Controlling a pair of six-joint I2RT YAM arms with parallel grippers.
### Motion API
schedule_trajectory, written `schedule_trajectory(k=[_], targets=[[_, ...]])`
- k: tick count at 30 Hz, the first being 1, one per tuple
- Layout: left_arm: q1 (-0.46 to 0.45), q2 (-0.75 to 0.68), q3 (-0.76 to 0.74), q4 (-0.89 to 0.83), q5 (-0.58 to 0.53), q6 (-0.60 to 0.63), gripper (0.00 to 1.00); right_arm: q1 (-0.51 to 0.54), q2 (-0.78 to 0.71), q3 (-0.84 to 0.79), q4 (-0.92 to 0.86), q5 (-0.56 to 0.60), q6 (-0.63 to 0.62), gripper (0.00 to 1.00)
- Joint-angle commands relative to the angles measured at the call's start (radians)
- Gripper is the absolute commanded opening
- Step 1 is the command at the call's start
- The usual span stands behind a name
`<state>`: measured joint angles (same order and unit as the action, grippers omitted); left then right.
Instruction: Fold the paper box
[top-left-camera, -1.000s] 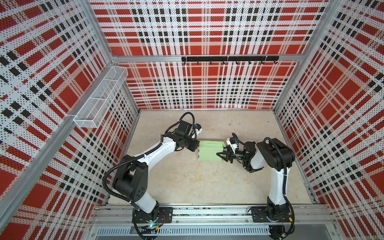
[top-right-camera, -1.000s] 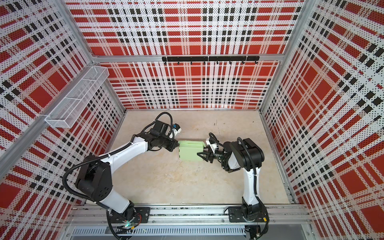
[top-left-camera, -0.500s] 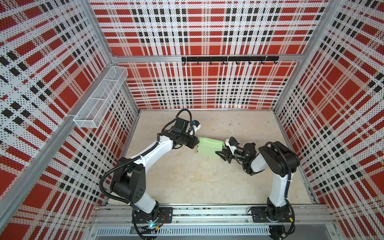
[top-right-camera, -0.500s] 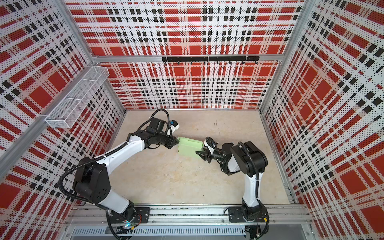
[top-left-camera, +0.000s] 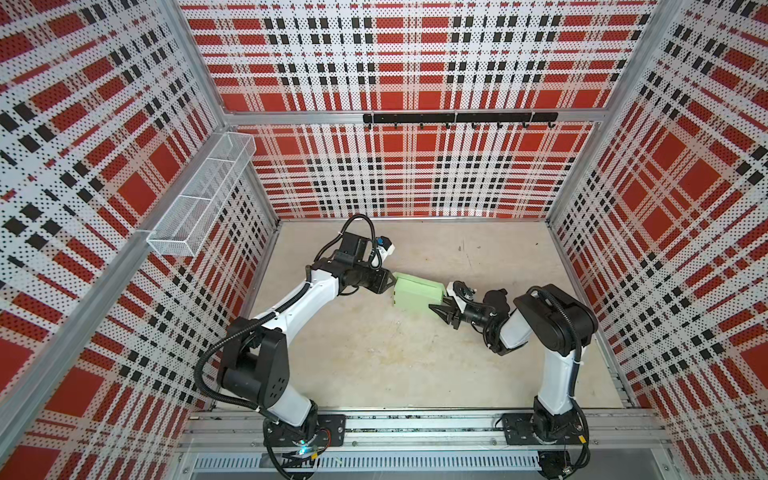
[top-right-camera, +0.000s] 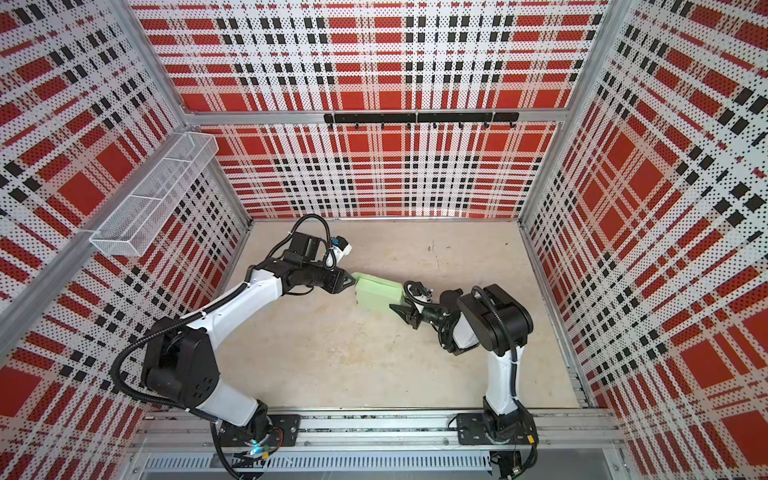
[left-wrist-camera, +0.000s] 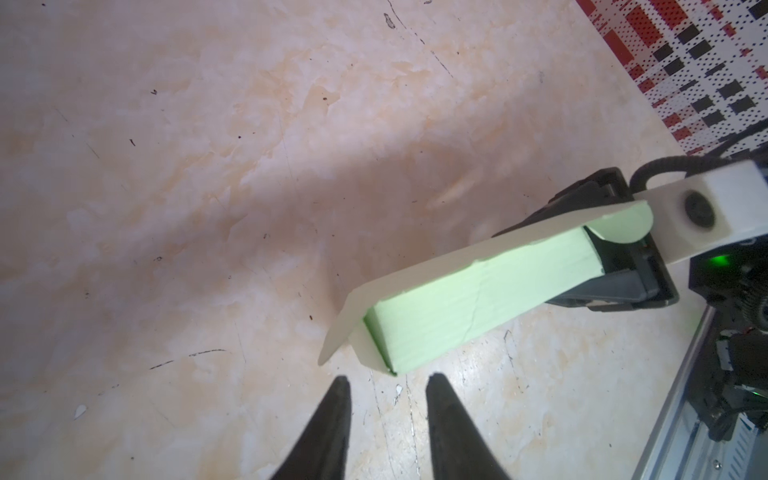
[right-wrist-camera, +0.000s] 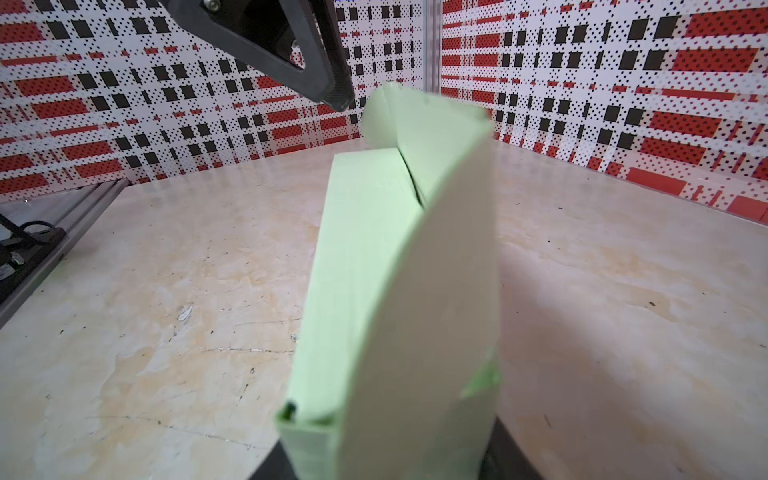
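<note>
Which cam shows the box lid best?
Right wrist: the box fills the frame, lid plainly ajar. Left wrist shows a long side, lid lifted. In both top views the box is small, gap unreadable.

The paper box (top-left-camera: 417, 293) lies near the middle of the bench (top-left-camera: 374, 365), between the 2 arms in both top views. The left arm (top-left-camera: 307, 299) reaches in from the left. The left jaws stand just beside the box's left end, with nothing between them. The right arm (top-left-camera: 552, 332) reaches in from the right, and the right jaws sit around the box's right near corner. Both arm bases stand on the rail (top-left-camera: 415, 428) along the bench's front edge. A wire basket (top-left-camera: 203, 195) hangs on the left wall and a hook bar (top-left-camera: 457, 118) on the back wall.
</note>
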<state>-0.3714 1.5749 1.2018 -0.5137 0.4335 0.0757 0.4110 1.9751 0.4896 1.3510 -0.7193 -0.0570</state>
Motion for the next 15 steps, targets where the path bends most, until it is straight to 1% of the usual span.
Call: schedule_trajectory(k=[1,8,12,15], targets=[[0.012,0.019,0.023,0.005,-0.034,0.021,0.38,0.011,-0.026,-0.005,0.069,0.008,-0.035,0.31],[0.011,0.051,0.041,-0.008,-0.047,0.072,0.43,0.018,-0.018,0.003,0.069,-0.002,-0.037,0.3],[0.009,0.057,0.044,-0.008,-0.027,0.079,0.41,0.022,-0.012,0.004,0.069,-0.003,-0.039,0.3],[0.01,0.066,0.052,-0.011,-0.034,0.084,0.4,0.025,-0.008,0.005,0.068,-0.007,-0.043,0.28]])
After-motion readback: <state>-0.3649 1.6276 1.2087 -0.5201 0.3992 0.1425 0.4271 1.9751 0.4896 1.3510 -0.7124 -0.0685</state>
